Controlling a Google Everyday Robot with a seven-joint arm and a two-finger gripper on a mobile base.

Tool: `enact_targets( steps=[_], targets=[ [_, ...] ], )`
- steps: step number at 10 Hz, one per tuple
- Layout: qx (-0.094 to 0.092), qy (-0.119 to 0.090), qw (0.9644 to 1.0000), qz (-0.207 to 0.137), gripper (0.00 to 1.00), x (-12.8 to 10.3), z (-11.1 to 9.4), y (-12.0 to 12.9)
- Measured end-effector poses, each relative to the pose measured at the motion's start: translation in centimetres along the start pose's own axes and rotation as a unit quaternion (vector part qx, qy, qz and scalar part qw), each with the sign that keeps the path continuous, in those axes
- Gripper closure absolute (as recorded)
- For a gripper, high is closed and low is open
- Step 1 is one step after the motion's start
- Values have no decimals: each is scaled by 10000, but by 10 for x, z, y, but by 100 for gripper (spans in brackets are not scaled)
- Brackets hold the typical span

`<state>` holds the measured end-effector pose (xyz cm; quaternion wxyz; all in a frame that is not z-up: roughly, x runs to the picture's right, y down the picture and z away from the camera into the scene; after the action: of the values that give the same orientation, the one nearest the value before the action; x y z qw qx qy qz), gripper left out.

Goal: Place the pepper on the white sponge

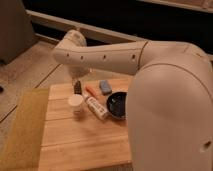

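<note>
The claw (77, 88) hangs spread and empty over the far side of the desk (75, 145), left of the black bowl (118, 105). The pepper (91, 91) lies just right of the claw. It looks light, smooth and probably firm, best pinched across its middle.

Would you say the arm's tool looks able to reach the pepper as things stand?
Probably yes. The tool hangs well above the pepper, over the wooden board, and nothing stands between them; the white bar lies beside the pepper, not over it.
</note>
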<state>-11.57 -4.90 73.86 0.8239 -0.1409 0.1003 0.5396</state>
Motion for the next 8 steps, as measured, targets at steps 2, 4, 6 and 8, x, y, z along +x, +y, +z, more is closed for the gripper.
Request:
enact_targets(
  steps=[2, 4, 6, 8],
  targets=[
    [22, 89, 9999, -47, 35, 14, 7, 3],
    [44, 42, 9999, -91, 35, 13, 12, 6],
    [14, -54, 10000, 35, 35, 5, 27, -8],
    [-132, -252, 9996, 18, 35, -12, 40, -19]
  ],
)
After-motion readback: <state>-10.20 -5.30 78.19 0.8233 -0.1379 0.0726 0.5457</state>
